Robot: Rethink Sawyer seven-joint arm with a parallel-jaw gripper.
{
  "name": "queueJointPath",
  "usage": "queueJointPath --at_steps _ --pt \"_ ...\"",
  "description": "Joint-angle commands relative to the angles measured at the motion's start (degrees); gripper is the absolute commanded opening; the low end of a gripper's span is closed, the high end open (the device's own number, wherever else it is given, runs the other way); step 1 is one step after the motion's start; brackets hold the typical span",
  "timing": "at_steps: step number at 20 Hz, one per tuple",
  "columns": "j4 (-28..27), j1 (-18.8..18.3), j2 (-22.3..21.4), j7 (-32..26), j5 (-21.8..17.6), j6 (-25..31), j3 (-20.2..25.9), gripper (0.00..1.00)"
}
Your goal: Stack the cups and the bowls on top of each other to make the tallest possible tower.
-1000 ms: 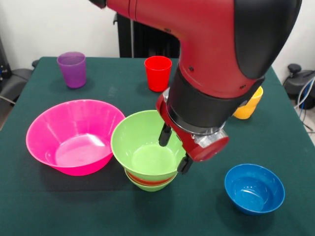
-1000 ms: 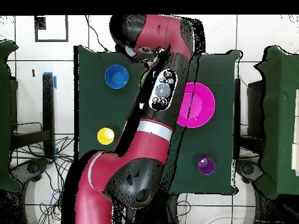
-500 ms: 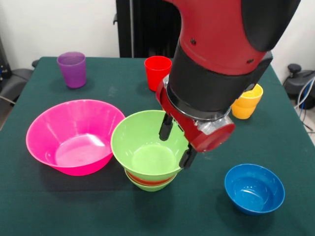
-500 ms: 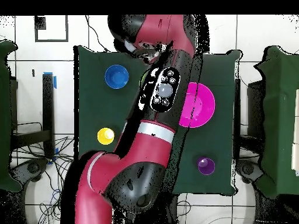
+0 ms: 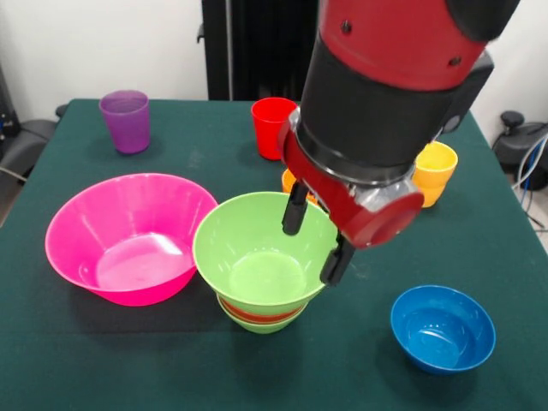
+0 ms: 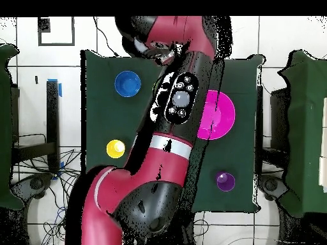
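The tower (image 5: 259, 272) stands at the table's middle: a large lime green bowl (image 5: 248, 248) nested on a red-orange bowl (image 5: 257, 312) and a small green bowl beneath. My gripper (image 5: 314, 242) hangs open just above the large bowl's right rim, one finger over the inside and the other outside. A huge pink bowl (image 5: 128, 235) (image 6: 217, 115) sits left of the tower, and a blue bowl (image 5: 443, 328) (image 6: 128, 83) lies to the front right. At the back stand the purple cup (image 5: 126, 120) (image 6: 225, 181), red cup (image 5: 272, 127) and yellow cup (image 5: 432, 174) (image 6: 115, 148). An orange cup (image 5: 288, 181) peeks out behind the gripper.
In the overhead view the red arm (image 6: 179, 108) covers the tower and the gripper. The green table (image 5: 86, 360) ends close in front of the blue bowl. Chairs and cables lie beyond the table's sides.
The gripper has lifted a little and drifted right, still over the large green bowl's right rim; the bowl stays on the tower. The orange cup behind it has come into sight.
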Motion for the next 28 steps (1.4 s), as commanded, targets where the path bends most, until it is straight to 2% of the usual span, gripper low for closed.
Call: queueJointPath --at_steps 1,9,11,12,14,18,23,28 --pt "7.9 1.9 -5.1 -0.7 -3.4 4.9 4.8 1.0" --pt "13.8 2.3 -10.7 -5.3 -6.0 5.5 5.4 1.0" --pt "17.7 2.4 -13.0 -7.1 -7.8 4.1 5.7 1.0" --pt "21.5 2.7 -15.3 -8.2 -8.2 1.4 7.1 1.0" --pt "25.1 3.3 -18.5 -11.0 -11.5 1.9 5.8 1.0" --pt "32.9 4.7 -23.6 -11.3 -14.0 -2.9 6.7 1.0" --pt "35.9 5.5 -25.3 -12.8 -17.8 -2.4 7.2 1.0" --pt "39.8 7.0 -27.5 -11.9 -19.7 -4.3 9.5 1.0"
